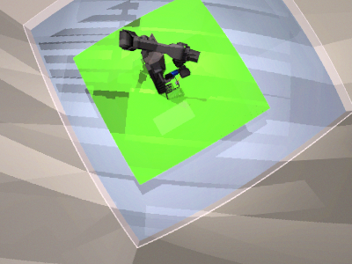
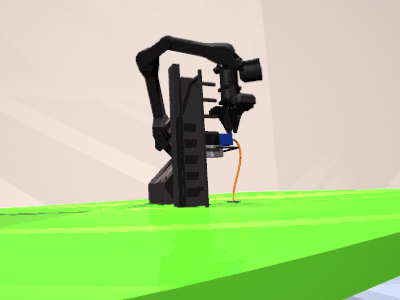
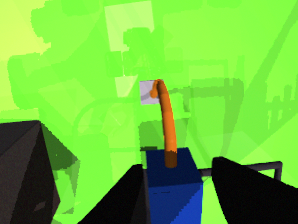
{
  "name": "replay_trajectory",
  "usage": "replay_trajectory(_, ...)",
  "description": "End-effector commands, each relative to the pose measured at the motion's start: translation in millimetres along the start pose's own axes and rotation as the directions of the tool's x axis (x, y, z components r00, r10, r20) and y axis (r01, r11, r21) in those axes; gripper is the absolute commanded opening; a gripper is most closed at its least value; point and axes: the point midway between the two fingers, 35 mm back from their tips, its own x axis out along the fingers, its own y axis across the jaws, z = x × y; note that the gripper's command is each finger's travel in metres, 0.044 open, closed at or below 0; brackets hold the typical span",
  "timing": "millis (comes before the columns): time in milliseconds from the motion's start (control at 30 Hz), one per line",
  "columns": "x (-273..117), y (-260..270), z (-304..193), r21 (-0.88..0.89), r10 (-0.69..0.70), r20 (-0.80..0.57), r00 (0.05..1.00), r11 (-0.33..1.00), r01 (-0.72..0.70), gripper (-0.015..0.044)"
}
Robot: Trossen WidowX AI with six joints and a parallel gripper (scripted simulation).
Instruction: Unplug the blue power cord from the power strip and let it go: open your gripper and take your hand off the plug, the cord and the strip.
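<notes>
— What's on my bright green table (image 2: 300, 235)?
— The black upright power strip (image 2: 189, 145), my arm above it.
— And the gripper (image 2: 233, 122)?
— Partly parted, fingers flanking the blue plug (image 3: 174, 199), which hangs beside the strip trailing its orange cord (image 3: 166, 119).
</notes>
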Motion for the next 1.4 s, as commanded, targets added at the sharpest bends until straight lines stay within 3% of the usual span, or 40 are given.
replay_trajectory(0, -1, 0, 0, 0.0, -0.005, 0.003, 1.0, 1.0, 0.005, 0.0236)
replay_trajectory(267, -6, -2, 20, 0.0, -0.005, 0.005, 1.0, 1.0, 0.005, 0.044)
replay_trajectory(433, -14, 0, 60, 0.0, -0.005, 0.007, 1.0, 1.0, 0.005, 0.044)
replay_trajectory(1367, -14, 0, 60, 0.0, -0.005, 0.007, 1.0, 1.0, 0.005, 0.044)
